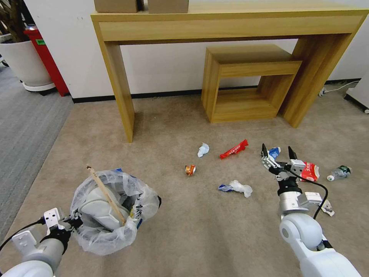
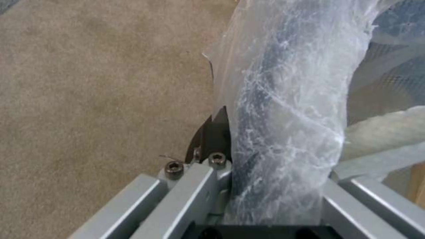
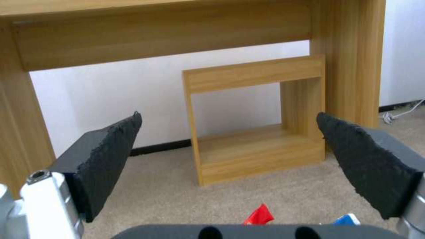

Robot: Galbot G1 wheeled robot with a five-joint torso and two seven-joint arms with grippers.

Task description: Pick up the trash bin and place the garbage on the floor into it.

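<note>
The left hand is clamped on the rim of the trash bin, low at the robot's left, its fingers pinching the bin's wall and its crinkled white bag liner together. Inside the bin sit a white slipper and a wooden stick that leans up past the rim. Across on the right, the right hand hovers above the floor with its two black fingers spread wide apart and nothing between them. Just past it lie a blue-and-white carton and a red-and-white wrapper, with a clear bottle farther to the right. Toward the middle of the beige carpet there's a long red wrapper, a white tissue, a small orange piece and a crumpled white tissue with a bit of blue. Beyond the litter stands a wooden table against the wall, a small wooden stool tucked under it.
</note>
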